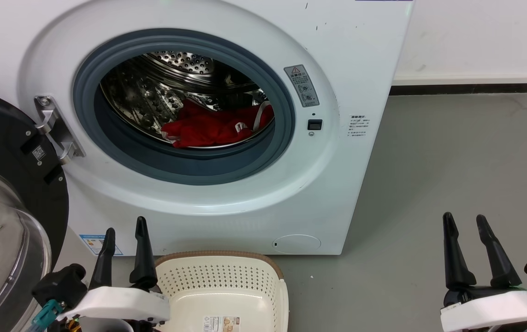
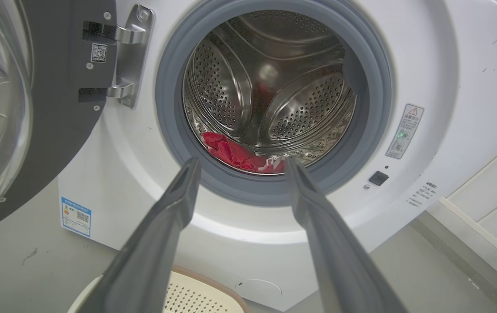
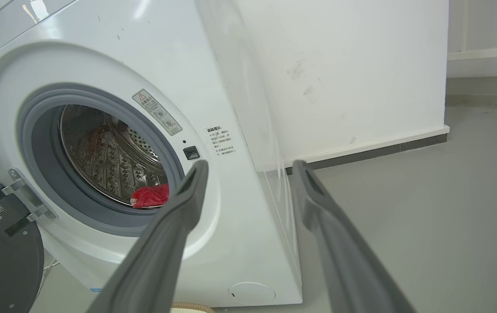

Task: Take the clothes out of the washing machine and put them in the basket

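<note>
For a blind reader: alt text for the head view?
A red jersey lies in the drum of a white washing machine, door open. A cream basket stands below, beside the open left gripper; the right gripper is open too.

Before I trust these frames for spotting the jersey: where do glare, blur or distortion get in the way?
Head view: even light, sharp; the jersey reads clearly, though the steel drum throws speckled highlights. Left wrist view: wide-angle stretch across the washing machine, the left claw soft up close. Right wrist view: a glare streak down its side, the right claw blurred.
</note>
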